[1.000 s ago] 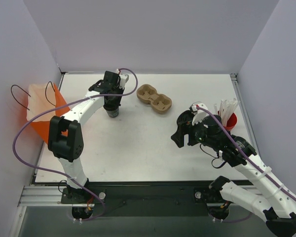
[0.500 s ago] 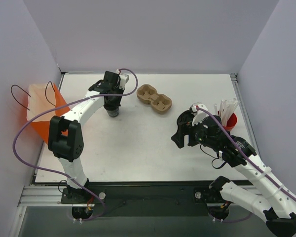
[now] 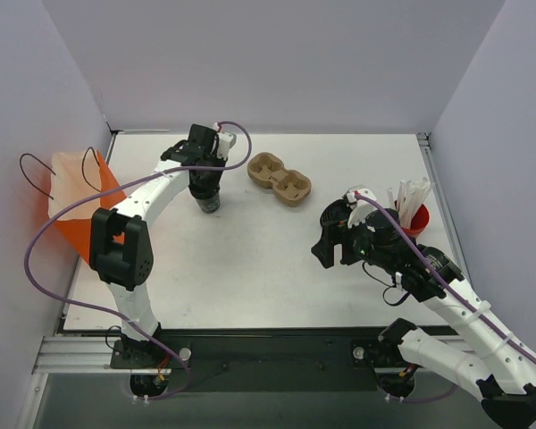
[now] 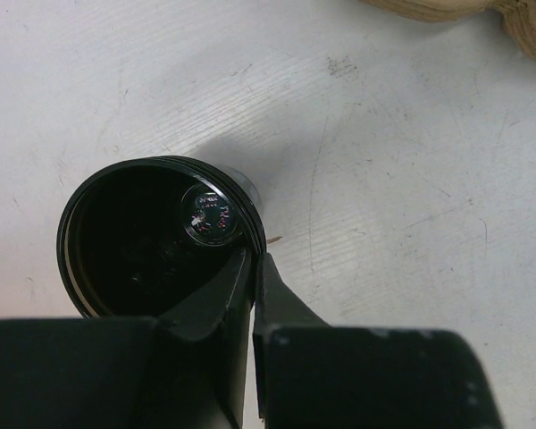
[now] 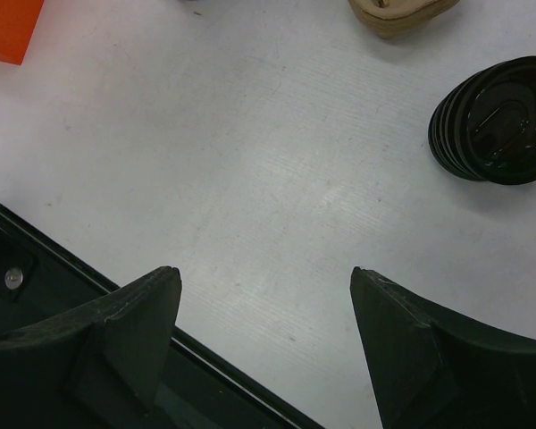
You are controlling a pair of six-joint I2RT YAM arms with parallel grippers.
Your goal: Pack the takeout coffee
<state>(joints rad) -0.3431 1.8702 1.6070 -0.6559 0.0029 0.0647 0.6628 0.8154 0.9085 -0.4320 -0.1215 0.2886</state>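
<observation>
The coffee (image 4: 134, 241) is a small stack of black cups with a round, open top. It sits in the far-left part of the desk (image 3: 250, 268), between the orange bag (image 3: 76, 210) at the left edge and the tan two-hole carrier (image 3: 280, 177) nearer the far edge. The left tool (image 4: 253, 259) reaches down onto it from above. Its two fingers are almost together and pinch the stack's rim on the side nearest the wrist camera (one finger lies inside the open top, the other just outside the wall). A shadow lies beside the stack, and I cannot tell whether its base touches the desk. The right tool (image 5: 263, 273) hangs over the right half of the desk, well apart from the coffee, with its fingers spread wide and nothing between them. A stack of black lids (image 5: 496, 121) lies ahead of it. A red cup (image 3: 418, 219) of white sticks stands near the right edge.
</observation>
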